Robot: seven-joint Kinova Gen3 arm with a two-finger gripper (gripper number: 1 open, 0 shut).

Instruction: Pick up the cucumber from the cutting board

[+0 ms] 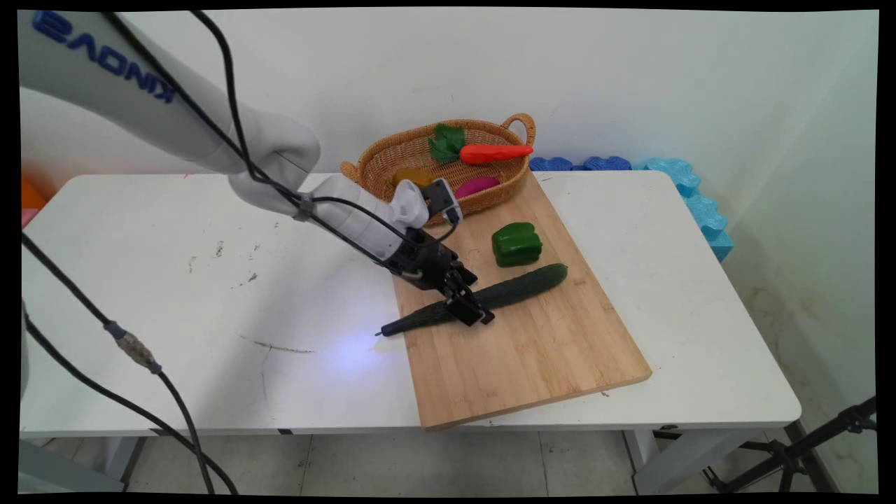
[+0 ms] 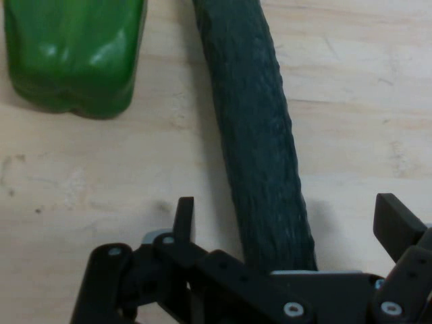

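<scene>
Frame centre: my gripper low over cucumber on board, jaws apart, straddling it. Pepper near, upper right.

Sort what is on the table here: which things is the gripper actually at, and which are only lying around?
At the gripper:
- gripper, open, fingers either side of the cucumber
- cucumber, lying on the cutting board

Lying about:
- green pepper, on the board beside the cucumber
- wicker basket at the board's far end, with a toy carrot and a pink item in it
</scene>
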